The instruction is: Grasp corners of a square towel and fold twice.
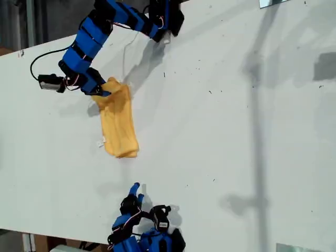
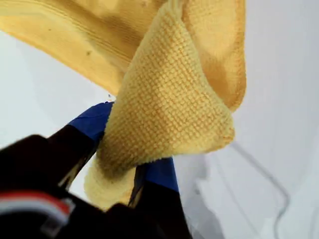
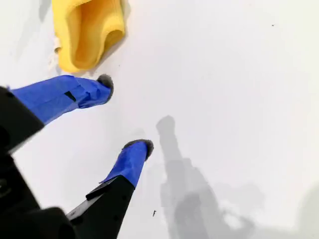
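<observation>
The yellow-orange square towel (image 1: 119,123) lies folded into a narrow strip on the white table (image 1: 236,131), left of centre in the exterior view, with a small white tag (image 1: 100,142) at one edge. My first gripper (image 1: 100,93) is shut on the strip's far end; in the first wrist view a rounded, hemmed corner (image 2: 199,134) droops over the blue fingers (image 2: 92,119) of my first gripper (image 2: 124,149). My second gripper (image 1: 135,188) stands open with nothing in it, a little short of the strip's near end. In the second wrist view, that gripper (image 3: 124,114) is apart from the towel (image 3: 87,32).
A black cable (image 1: 37,58) loops by the first arm near the table's far edge, on the exterior view's left. Shiny plates sit at the exterior view's top right (image 1: 273,2) and bottom right (image 1: 299,248). The second arm's base (image 1: 149,236) is at the near edge.
</observation>
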Controlling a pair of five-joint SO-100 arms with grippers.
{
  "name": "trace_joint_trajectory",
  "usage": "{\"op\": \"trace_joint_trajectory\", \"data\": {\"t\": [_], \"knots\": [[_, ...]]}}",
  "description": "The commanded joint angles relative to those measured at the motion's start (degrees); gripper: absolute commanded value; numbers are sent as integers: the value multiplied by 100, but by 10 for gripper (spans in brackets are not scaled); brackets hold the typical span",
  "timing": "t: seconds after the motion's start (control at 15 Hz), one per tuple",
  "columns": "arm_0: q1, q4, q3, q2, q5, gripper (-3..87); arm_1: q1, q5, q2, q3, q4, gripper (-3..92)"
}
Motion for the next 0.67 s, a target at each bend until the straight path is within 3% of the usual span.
{"op": "trace_joint_trajectory", "data": {"t": [0.0, 0.13, 0.47, 0.6], "knots": [[0, -598, 527, 360, 0, 205, -501, -185, 501, -642, -448, -1], [-149, -1107, 1037, 281, -18, 205, -976, -466, 501, -677, -1195, -1], [-264, -1169, 1046, 62, -308, 208, -1898, -967, -352, -1169, -3252, -1], [-264, -1169, 1020, -18, -369, 207, -2039, -923, -914, -1819, -3437, -1]]}}
